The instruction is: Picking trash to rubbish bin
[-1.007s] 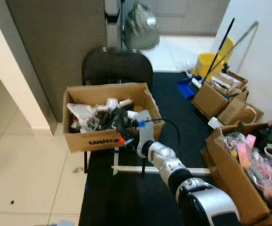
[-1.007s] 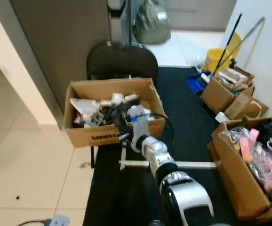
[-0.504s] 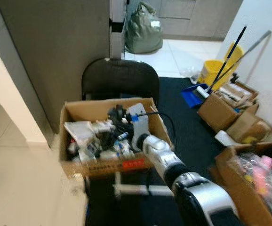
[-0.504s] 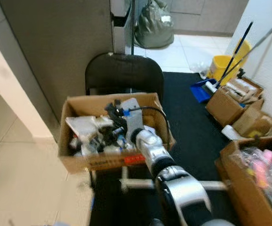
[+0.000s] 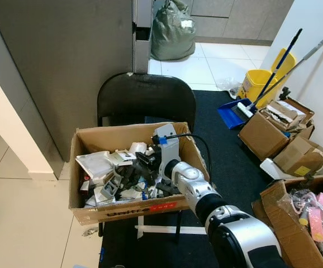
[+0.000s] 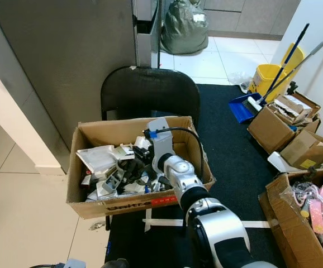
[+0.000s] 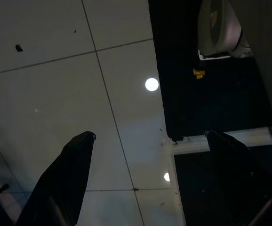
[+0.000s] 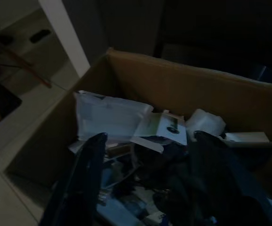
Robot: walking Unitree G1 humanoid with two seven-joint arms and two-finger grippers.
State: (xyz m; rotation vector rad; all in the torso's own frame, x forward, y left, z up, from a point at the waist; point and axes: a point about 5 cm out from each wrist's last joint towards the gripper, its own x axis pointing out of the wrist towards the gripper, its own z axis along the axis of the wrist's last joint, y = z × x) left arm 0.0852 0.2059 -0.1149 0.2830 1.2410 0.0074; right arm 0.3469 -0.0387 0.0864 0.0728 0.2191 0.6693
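right gripper [image 8: 145, 188] is down inside the cardboard box [image 5: 89, 209] on the black chair [image 5: 145, 97], fingers spread wide over the white and dark trash [image 5: 103, 164] piled in it, gripping nothing. left gripper [image 7: 145, 179] hangs wide open over the tiled floor [image 7: 56, 70].

Brown cardboard box [image 5: 87, 207], dark lettering and a red label on its front wall; contents white, grey and black. Black folding chair [image 5: 145, 99]. Silver right arm [image 5: 203, 196] with black right gripper [image 5: 141, 167]; blue tape on its white wrist block. Black left gripper [image 7: 145, 188]. Black floor mat [image 5: 223, 151] with a white tape strip. Pale beige floor tiles [image 5: 22, 223]. Dark grey wall panel [image 5: 61, 56]. Grey-green sack [image 5: 172, 33]. Yellow bucket [image 5: 256, 86]. Blue dustpan [image 5: 228, 114]. Brown boxes [image 5: 267, 134] by the white wall; pink items [image 5: 318, 209] in the nearest.
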